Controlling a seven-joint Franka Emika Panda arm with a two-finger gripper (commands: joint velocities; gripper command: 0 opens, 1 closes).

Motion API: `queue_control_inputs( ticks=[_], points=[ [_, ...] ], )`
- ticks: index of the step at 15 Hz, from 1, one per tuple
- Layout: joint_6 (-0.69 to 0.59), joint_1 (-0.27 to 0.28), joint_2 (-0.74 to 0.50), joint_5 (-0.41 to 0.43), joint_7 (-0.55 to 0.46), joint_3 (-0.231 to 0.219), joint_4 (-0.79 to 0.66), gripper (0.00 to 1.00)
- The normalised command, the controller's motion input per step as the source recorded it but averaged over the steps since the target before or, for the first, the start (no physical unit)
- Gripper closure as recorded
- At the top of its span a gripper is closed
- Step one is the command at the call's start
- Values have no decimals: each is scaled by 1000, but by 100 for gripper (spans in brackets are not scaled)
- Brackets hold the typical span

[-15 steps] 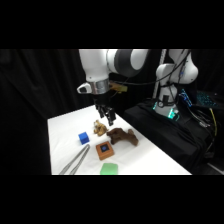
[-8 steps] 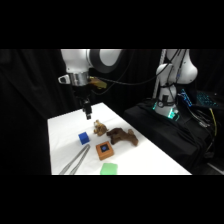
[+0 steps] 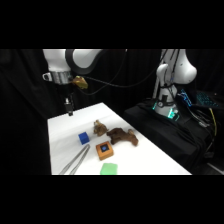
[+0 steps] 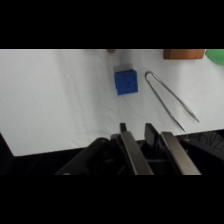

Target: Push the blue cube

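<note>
The blue cube sits on the white table, left of a brown plush toy. In the wrist view the blue cube lies ahead of the fingers, near the picture's upper middle. My gripper hangs above the table's far left corner, well behind the cube and not touching it. Seen from the wrist, the gripper has its two fingers close together with nothing between them.
An orange-brown block with a blue square on top stands right of the cube. Metal tongs lie near the front edge, and the tongs show right of the cube in the wrist view. A green object lies at the front.
The arm has swung left and back, from above the plush toy to the table's far left corner. The cube and other objects have not moved.
</note>
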Motion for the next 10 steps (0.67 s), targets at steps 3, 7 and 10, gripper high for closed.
queue_control_inputs(
  ticks=[3,7,10],
  points=[
    [-48,-36,228,14,46,40,233,96],
    [75,-64,128,60,-2,62,37,93],
    [186,-83,40,92,-40,81,-106,91]
  ],
)
